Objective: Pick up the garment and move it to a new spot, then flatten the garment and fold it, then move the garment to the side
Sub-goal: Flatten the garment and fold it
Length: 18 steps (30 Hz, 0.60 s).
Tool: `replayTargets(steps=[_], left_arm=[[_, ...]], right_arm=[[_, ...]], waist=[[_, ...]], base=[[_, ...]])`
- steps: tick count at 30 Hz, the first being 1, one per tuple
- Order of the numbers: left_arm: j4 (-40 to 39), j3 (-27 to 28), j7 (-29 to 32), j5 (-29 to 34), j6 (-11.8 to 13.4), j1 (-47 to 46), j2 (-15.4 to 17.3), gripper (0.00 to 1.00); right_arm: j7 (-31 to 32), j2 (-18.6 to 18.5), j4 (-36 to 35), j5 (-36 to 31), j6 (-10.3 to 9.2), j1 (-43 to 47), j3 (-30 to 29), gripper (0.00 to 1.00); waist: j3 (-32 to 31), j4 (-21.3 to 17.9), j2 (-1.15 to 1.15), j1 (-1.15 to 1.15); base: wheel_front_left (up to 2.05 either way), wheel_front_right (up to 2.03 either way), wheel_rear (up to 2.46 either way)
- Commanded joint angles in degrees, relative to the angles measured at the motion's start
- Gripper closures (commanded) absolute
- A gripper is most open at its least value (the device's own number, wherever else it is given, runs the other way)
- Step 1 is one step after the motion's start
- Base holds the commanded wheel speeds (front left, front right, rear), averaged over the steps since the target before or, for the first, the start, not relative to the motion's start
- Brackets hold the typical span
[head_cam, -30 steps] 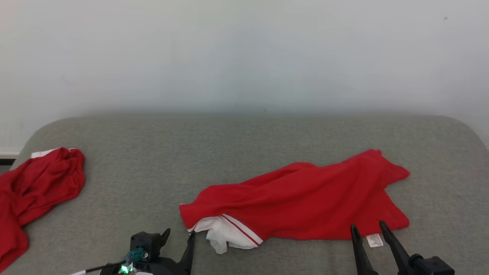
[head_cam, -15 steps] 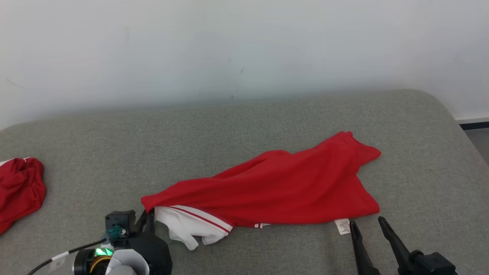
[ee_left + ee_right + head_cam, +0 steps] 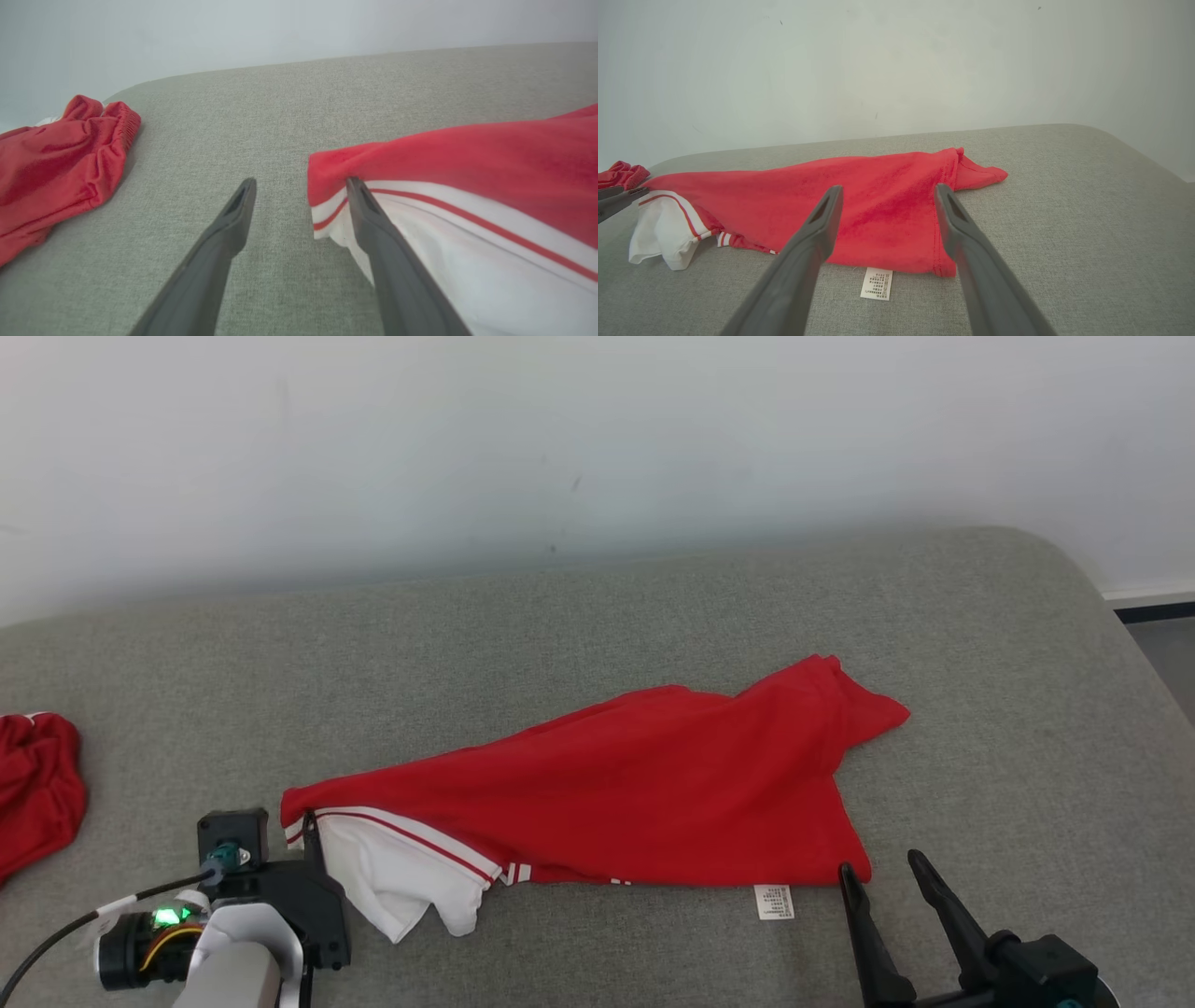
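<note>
Two claws stand wide open and hold nothing. The left claw (image 3: 301, 181), shut half a second ago, has opened; one finger touches the white-striped corner of the red cloth garment (image 3: 635, 784), which lies spread across the middle of the grey fabric-covered desk (image 3: 980, 635). The right claw (image 3: 879, 861) hovers at its near hem. Bare room lies behind and right; another crumpled red cloth (image 3: 37, 784) sits at the left edge

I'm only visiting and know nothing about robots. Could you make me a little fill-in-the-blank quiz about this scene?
The red garment lies on a ____ table. The left hand and right hand are both wide ____. The garment's white section lies nearest the ____ hand. The care label is coloured ____.
Missing words: grey; open; left; white.
</note>
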Motion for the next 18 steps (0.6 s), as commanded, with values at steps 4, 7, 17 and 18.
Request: replayTargets(steps=[4,7,17,18], left_arm=[[0.8,2.1,-1.3,-3.1,-1.4,1.2,-0.7,0.0],[-0.1,3.6,-1.8,-5.3,-2.8,2.8,-1.0,0.0],[-11.4,6.9,4.3,-13.7,-8.5,14.9,-4.1,0.0],[-12.3,6.7,5.0,-13.8,-8.1,15.7,-4.2,0.0]], right_arm=[[0.1,-0.3,0.2,0.3,-0.13,0.4,-0.6,0.0],[0.2,-0.2,0.2,0.3,-0.13,0.8,-0.7,0.0],[0.3,-0.2,-0.3,0.2,-0.13,2.2,-2.1,0.0],[0.4,-0.2,-0.3,0.2,-0.13,2.1,-2.1,0.0]], waist=[[-0.6,1.0,0.0,-0.01],[-1.2,1.3,0.0,-0.01],[-3.0,2.3,0.0,-0.01],[-3.0,2.2,0.0,-0.01]], base=[[0.0,0.0,0.0],[0.0,0.0,0.0],[0.0,0.0,0.0],[0.0,0.0,0.0]])
